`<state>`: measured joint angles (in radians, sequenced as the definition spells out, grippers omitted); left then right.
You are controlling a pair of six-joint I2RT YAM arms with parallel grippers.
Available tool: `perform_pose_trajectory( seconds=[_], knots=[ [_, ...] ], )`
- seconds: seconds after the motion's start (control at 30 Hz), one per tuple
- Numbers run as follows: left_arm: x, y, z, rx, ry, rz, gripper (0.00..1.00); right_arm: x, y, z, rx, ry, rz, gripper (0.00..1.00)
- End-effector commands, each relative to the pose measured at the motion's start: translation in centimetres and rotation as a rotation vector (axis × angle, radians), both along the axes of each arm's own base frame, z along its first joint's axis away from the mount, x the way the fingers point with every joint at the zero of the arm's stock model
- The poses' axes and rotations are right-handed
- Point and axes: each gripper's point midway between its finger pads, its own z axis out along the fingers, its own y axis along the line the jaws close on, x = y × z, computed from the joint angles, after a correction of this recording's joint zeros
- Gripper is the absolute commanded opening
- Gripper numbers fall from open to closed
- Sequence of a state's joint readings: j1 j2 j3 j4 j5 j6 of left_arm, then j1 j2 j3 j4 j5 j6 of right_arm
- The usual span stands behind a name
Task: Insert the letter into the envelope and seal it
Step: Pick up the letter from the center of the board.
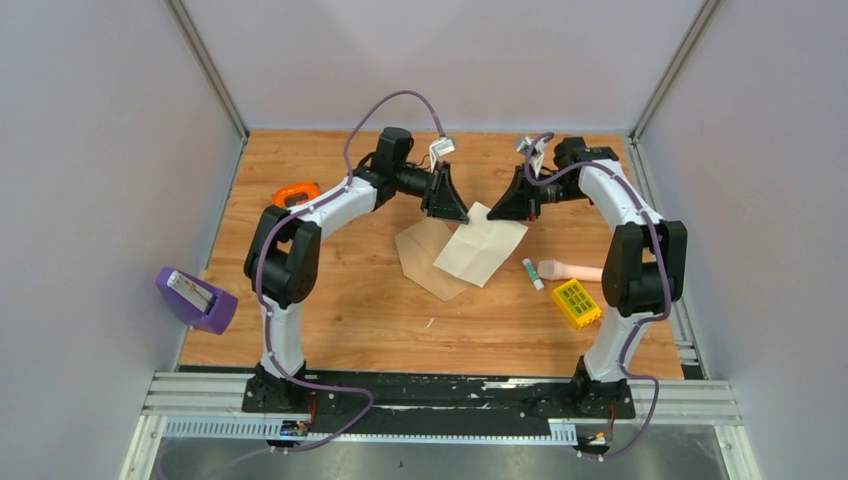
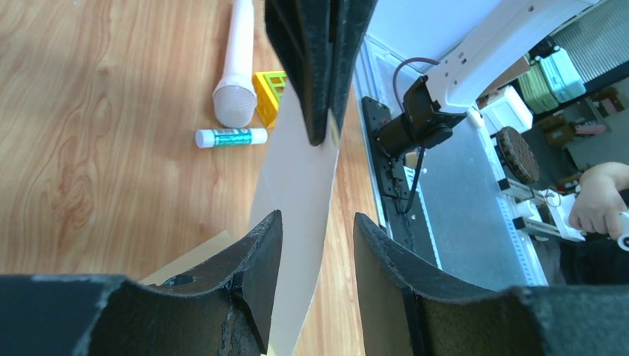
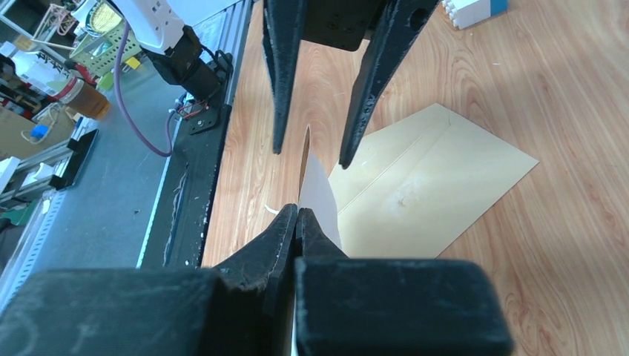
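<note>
The left gripper (image 2: 317, 233) stood spread, one finger on either side of the letter's edge. The sheet ran close along one finger and left a gap to the other, so nothing was pinched. The letter (image 1: 482, 248) hung between the two grippers, raised at its far end, and its lower end seemed to droop over the envelope (image 1: 420, 255). The envelope lay flat on the table (image 1: 330, 320), below and just nearside of the left gripper. Its flap was open. The right gripper (image 3: 298, 215) was pressed together on the letter's upper edge and carried it.

The step looked like a second grip being taken on the sheet. To do it well, the left fingers should close squarely and deep enough on the edge before the right one loosened, since thin paper slips and creases easily. The leading edge could then be brought to the envelope's mouth at a shallow angle. A glue stick (image 1: 531, 272) lay on the nearside of the right gripper, probably for sealing.
</note>
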<state>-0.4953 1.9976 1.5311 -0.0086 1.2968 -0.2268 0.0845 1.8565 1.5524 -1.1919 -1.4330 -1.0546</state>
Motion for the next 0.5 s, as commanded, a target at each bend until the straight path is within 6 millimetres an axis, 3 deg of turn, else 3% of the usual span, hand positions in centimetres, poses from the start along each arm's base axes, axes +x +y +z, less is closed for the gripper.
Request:
perform_pose_trajectory(
  seconds=[0.0,0.1,0.27,0.47],
  knots=[
    [-1.1,-0.3,2.9,-0.054,-0.049,-0.045,0.48,0.8,0.4,1.1,0.045,-0.030,0.008,0.00],
    [-1.0,-0.3,2.6,-0.051,-0.044,-0.045,0.41,1.0,0.3,0.9,0.045,-0.022,0.003,0.00],
    [-1.3,-0.6,1.8,-0.038,-0.038,-0.049,0.19,1.4,0.0,1.7,0.064,-0.020,-0.009,0.00],
    [-1.8,-0.9,0.5,0.000,-0.019,-0.066,0.12,2.2,-1.2,2.6,0.106,-0.005,-0.045,0.00]
  ],
)
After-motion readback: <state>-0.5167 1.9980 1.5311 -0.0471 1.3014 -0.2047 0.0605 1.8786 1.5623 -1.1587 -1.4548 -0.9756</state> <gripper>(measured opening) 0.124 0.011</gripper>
